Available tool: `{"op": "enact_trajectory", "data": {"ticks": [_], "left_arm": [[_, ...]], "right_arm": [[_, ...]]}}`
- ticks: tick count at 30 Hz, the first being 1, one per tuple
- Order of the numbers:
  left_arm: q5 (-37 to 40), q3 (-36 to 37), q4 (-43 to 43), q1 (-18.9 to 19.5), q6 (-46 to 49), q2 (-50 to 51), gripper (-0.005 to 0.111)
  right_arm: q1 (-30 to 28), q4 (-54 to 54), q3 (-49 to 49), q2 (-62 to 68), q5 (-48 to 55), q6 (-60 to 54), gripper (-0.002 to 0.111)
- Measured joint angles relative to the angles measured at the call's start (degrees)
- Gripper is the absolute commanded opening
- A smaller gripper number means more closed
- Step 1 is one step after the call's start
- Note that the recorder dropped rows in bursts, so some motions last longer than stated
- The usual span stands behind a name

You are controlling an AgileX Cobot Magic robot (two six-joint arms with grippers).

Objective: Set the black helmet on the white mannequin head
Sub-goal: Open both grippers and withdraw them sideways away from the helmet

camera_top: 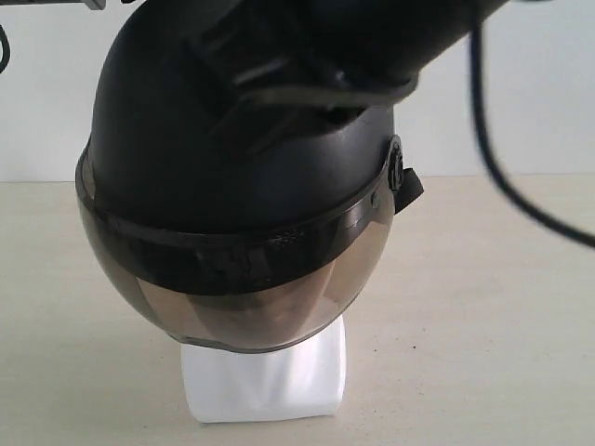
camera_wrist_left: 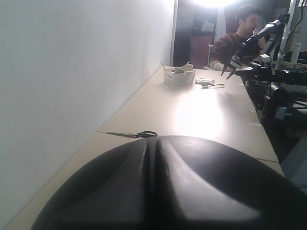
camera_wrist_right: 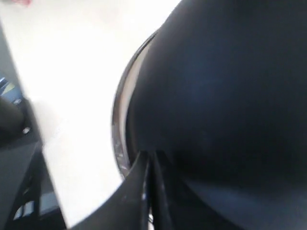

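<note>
Black helmet [camera_top: 232, 167], matte, tinted visor: seated over the white mannequin head [camera_top: 265, 386], only its neck base showing. Right tool [camera_wrist_right: 149, 163]: closed, tips beside the rim. Left tool: you cannot tell. Settle it straight down, level, gently.

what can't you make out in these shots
- Head: exterior view, face hidden by helmet; only neck base shows.
- Right gripper: right wrist view, blurred, cut off by the edge; contact with helmet unclear.
- Basket contents: left wrist view, too small.
</note>
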Motion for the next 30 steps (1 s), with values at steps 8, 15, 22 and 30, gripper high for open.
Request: {"op": "enact_trajectory", "data": {"ticks": [8, 15, 22, 30], "left_arm": [[0.47, 0.00, 0.57, 0.00, 0.00, -0.70, 0.004], [-0.29, 0.00, 5.27, 2.74, -1.18, -4.00, 0.004], [-0.29, 1.33, 10.57, 5.99, -5.58, -8.68, 0.004], [10.58, 10.63, 10.72, 11.36, -12.38, -15.87, 0.004]], "right_arm": [[0.00, -23.21, 3.33, -15.68, 2.47, 17.42, 0.000], [0.00, -32.03, 22.20, -27.72, -1.98, 31.88, 0.000], [0.00, -37.12, 29.77, -28.59, -9.77, 38.24, 0.000], [0.00, -40.82, 36.04, -28.59, -18.48, 44.26, 0.000]]}}
